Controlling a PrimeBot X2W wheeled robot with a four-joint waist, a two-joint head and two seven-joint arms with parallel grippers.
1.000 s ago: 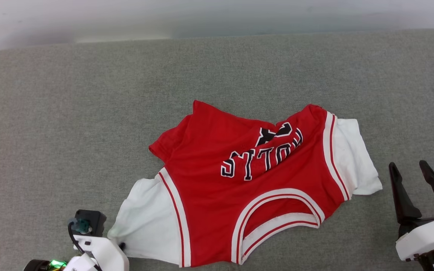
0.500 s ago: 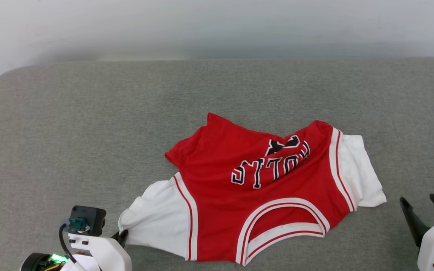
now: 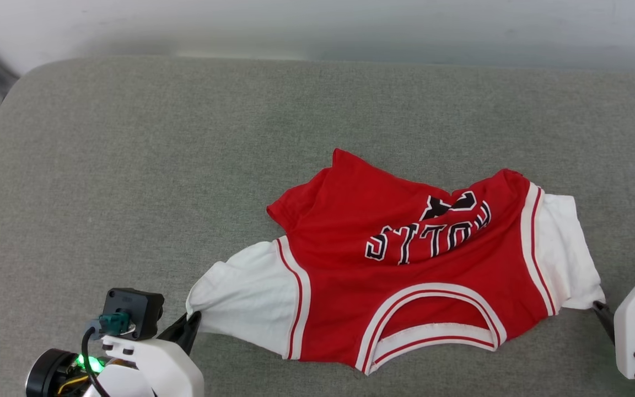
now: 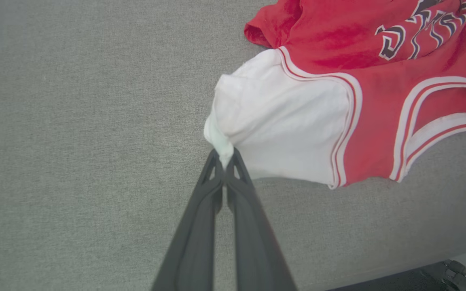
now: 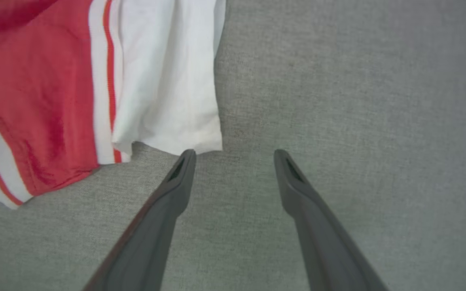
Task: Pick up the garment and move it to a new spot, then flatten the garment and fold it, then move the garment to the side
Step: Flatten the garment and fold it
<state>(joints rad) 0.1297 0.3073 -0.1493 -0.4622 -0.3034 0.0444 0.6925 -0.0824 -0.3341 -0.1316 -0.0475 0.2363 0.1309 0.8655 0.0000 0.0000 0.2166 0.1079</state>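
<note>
The garment (image 3: pixel 405 264), a red jersey with white sleeves and black lettering, lies rumpled on the grey cushion, neckline toward me. My left gripper (image 3: pixel 188 325) at the lower left is shut on the corner of the garment's white left sleeve (image 3: pixel 246 292). The left wrist view shows the left gripper (image 4: pixel 225 159) pinching a bunched tip of that sleeve (image 4: pixel 281 129). My right gripper (image 5: pixel 235 155) stands open just below the hem of the other white sleeve (image 5: pixel 168 81), its left fingertip (image 5: pixel 186 159) at the sleeve's corner, nothing between the fingers.
The grey cushion (image 3: pixel 130 165) stretches wide to the left and back of the garment. Its far edge meets a pale wall (image 3: pixel 317 27). The cushion's front edge and the floor show at the lower right of the left wrist view (image 4: pixel 439 270).
My left gripper shut on the white sleeve corner and pulled it up off the cushion. The head camera shifted, so the garment now sits further right in view.
</note>
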